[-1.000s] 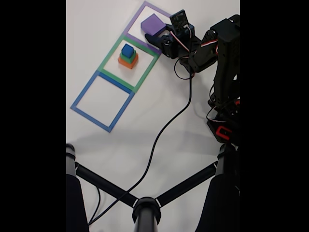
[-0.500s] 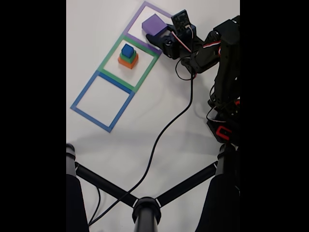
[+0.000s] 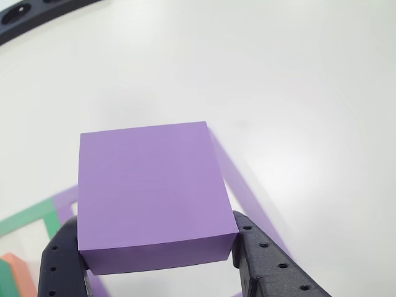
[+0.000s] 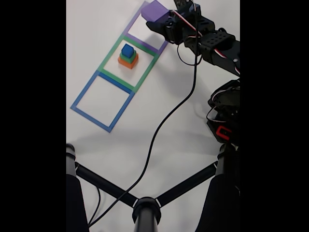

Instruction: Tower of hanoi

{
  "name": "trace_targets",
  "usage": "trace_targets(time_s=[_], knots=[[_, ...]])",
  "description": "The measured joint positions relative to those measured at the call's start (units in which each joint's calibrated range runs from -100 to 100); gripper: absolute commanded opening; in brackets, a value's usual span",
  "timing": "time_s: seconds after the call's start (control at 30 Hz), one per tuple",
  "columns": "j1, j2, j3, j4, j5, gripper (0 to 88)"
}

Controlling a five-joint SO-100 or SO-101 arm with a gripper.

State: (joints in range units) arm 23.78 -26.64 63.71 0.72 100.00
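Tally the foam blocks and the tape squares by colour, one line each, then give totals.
Purple block: 1, held in the gripper
Salmon-orange block: 1
Green block: 1
Blue block: 1
Purple tape square: 1
Green tape square: 1
Blue tape square: 1
Total: 4 blocks, 3 tape squares, 7 things.

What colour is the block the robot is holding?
Purple block, clearest in the other view, between the gripper fingers.

In the other view, the purple block point(image 3: 151, 192) hides the pincer point(image 3: 154, 260) fingertips, and the bottom-left corner cuts off the orange block point(image 3: 15, 272) and green block point(image 3: 5, 272).
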Motion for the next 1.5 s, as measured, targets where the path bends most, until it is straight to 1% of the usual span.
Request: trace_targets(time_s=[0.17, 0.33, 0.47, 0.53, 0.67, 0.77, 0.9, 1.03, 1.23, 1.37, 1.5], knots=[[-0.2, -10.7, -13.1, 27.3, 0.0, 9.6], [-3.7, -15.3, -32.0, 54.6, 0.0, 9.4], [-6.4, -16.8, -45.4, 70.4, 0.0, 9.3], [-9.1, -17.7, -49.5, 74.6, 0.0, 9.2], [-12.9, -19.2, -54.4, 79.7, 0.0, 8.7], [-16.9, -20.7, -55.3, 81.6, 0.0, 8.5], [-21.1, -22.4, -55.3, 82.3, 0.0, 9.1], [-27.1, -24.6, -55.3, 82.7, 0.0, 9.1], [-33.2, -27.0, -53.7, 82.7, 0.0, 9.7], [-35.1, -27.9, -48.1, 79.2, 0.0, 9.4], [-37.2, -28.1, -38.6, 70.6, 0.0, 8.9]])
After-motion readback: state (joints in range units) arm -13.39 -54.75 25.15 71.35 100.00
